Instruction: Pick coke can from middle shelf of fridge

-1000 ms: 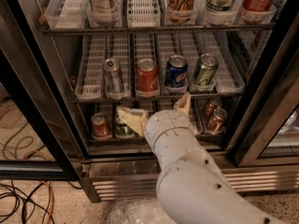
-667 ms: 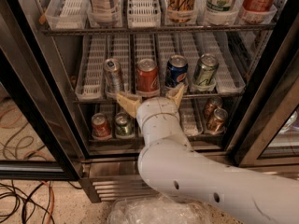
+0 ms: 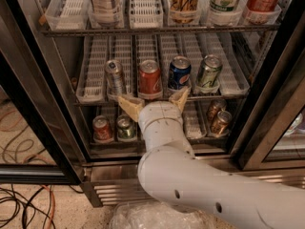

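- Speckled floor point(image 3: 62, 209) with cables point(image 3: 14, 199) lower left, fridge point(image 3: 28, 94) standing open
- middle shelf point(image 3: 95, 73), left to right: silver can point(image 3: 114, 75), coke can point(image 3: 150, 78), Pepsi can point(image 3: 179, 72), green can point(image 3: 208, 71)
- gripper point(image 3: 153, 94) centre frame at the shelf's front edge, claw spread wide and empty, just below the coke can
- reads as the approach step; next move needs a nudge up and in so the fingers point(image 3: 132, 108) flank the coke can, then squeeze
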